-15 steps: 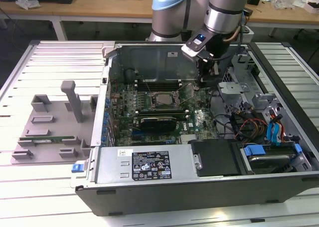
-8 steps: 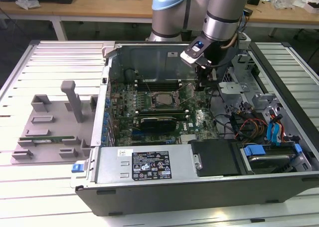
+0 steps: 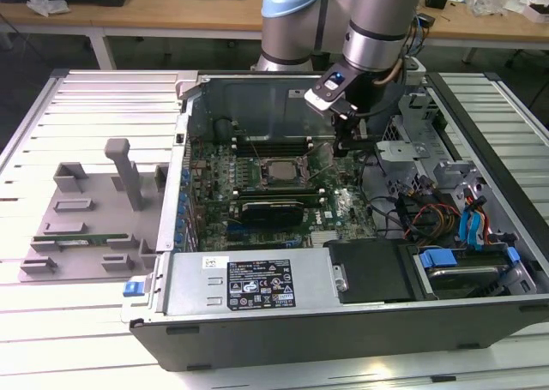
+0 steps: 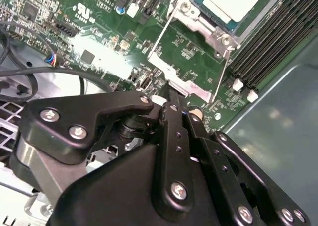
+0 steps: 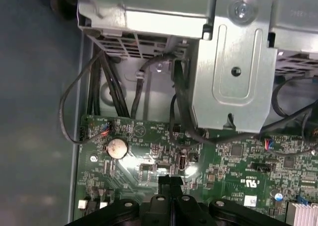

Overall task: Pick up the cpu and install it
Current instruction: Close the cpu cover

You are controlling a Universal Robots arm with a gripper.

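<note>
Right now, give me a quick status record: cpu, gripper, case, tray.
cpu: lying in the motherboard socket, silver top up
gripper: shut, holding nothing; over the motherboard, to the exterior view's right of the cpu and apart from it
case: open, lying on the table
tray: grey, on the table at the exterior view's left of the case
memory stick: green, lying in the tray

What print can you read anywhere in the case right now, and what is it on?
Black label on the metal cover: print too small to read.
White markings on the motherboard: blurred, unreadable.
Nothing else carries legible text.
</note>
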